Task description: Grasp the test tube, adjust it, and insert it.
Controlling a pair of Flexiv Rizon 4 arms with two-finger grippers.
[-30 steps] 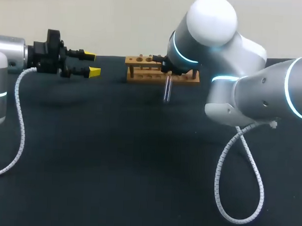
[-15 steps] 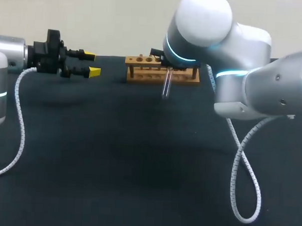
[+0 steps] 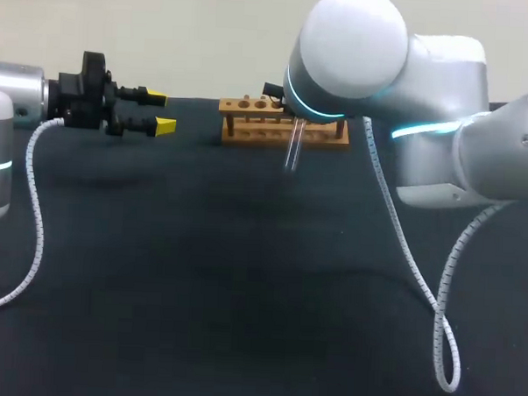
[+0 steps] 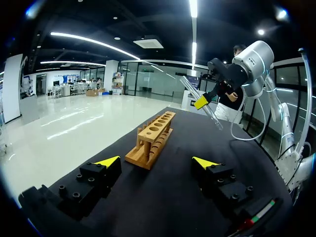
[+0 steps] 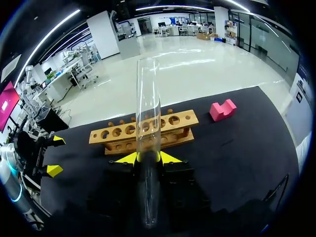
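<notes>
As seen from the head view, black table (image 3: 199, 274) under everything. Right arm (image 3: 383, 72) in from the right, past the middle, wrist just in front of the wooden rack (image 3: 246, 105). Left arm (image 3: 14, 99) at the left edge, held level above the table, well apart from the rack. Coiled white cable (image 3: 436, 302) drooping from the right arm onto the table, second cable (image 3: 33, 214) off the left arm likewise. Rack standing near the far edge, one row of round holes along the top. Test tube (image 5: 148, 123) pinched between both yellow tips of the right gripper (image 5: 148, 157), so clamped on the glass from two sides. Tube clear of the rack and in none of its holes, slightly tilted, open mouth out ahead of the fingers toward the rack, rounded end back by the wrist. Left gripper (image 4: 157, 162) spread wide, aimed lengthwise at the rack's near end. Small pink block (image 5: 222, 109) on the table just beside the rack's other end, away from the left arm.
</notes>
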